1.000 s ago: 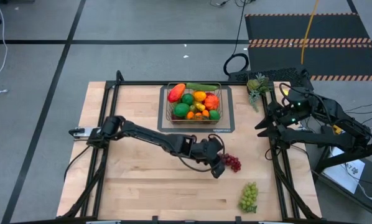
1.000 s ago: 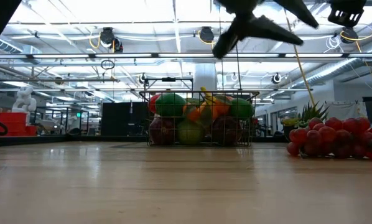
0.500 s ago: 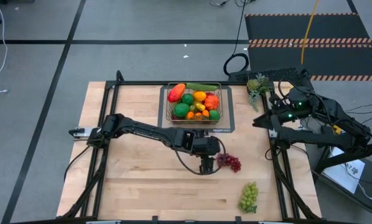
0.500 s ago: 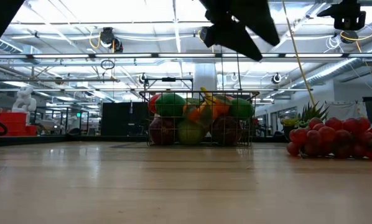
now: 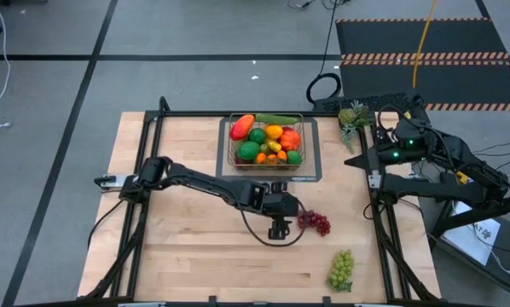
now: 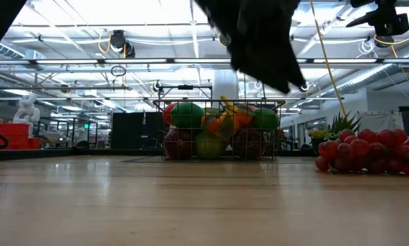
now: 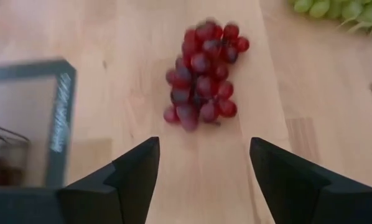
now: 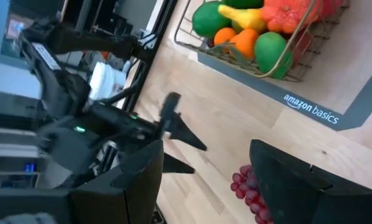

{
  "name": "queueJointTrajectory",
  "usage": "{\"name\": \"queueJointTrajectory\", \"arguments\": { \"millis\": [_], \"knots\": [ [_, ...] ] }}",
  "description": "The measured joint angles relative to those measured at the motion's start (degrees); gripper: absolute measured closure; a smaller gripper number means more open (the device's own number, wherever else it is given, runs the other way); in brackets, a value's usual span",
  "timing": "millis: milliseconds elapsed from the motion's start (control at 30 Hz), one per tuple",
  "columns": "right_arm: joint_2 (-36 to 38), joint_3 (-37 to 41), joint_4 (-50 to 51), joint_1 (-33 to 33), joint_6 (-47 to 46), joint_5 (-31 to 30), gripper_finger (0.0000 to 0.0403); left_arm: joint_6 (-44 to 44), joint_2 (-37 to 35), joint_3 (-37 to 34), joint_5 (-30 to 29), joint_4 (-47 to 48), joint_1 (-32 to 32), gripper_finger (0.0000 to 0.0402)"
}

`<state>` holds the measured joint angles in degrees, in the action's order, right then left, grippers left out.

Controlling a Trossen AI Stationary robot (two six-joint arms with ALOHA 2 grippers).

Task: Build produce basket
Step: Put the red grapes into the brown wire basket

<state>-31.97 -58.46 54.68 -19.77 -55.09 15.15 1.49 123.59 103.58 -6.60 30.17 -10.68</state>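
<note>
The left gripper [image 5: 278, 230] hangs over the middle of the desk [image 5: 187, 256] with its jaws spread apart and nothing between them. In the left wrist view the two dark fingers [image 7: 136, 171] frame bare wood, and the bunch of red grapes [image 7: 201, 74] lies on the desk just ahead of the gap, not touching either finger. From above, the same grapes [image 5: 315, 223] lie just beside the gripper, on its right-arm side.

The right gripper [image 5: 355, 160] waits at the desk's right edge, off the surface, jaws parted and empty (its wrist view shows open space between the fingers [image 8: 133, 177]).

The wire basket [image 5: 267, 141] stands on a dark mat [image 5: 310, 175] at the far middle of the desk, heaped with produce: a cucumber [image 5: 276, 118], a red-orange mango [image 5: 241, 127], limes and oranges. A bunch of green grapes [image 5: 341, 269] lies near the front right corner, well apart from the basket.
</note>
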Motion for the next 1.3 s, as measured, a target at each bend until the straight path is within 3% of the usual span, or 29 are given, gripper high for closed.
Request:
{"name": "queueJointTrajectory", "arguments": {
  "millis": [467, 700, 867, 1300],
  "knots": [
    [-0.2, 0.0, 0.0, 0.0, -1.2, -0.2, 0.017, 13.8, 0.4, -15.6, 2.0, -24.0, -1.4, 0.0177],
    [-0.2, 0.0, 0.0, 0.0, 0.3, 0.0, 0.017, 14.1, 5.8, -15.8, 0.0, -30.0, -3.1, 0.0208],
    [-0.2, 0.0, 0.0, 0.0, 1.2, 1.6, 0.017, 16.9, 7.3, -15.8, -5.9, -31.4, -3.3, 0.0217],
    [-0.2, 0.0, 0.0, 0.0, 2.3, 1.4, 0.017, 20.0, 11.8, -15.6, -7.8, -40.1, -2.8, 0.0198]
  ]
}}
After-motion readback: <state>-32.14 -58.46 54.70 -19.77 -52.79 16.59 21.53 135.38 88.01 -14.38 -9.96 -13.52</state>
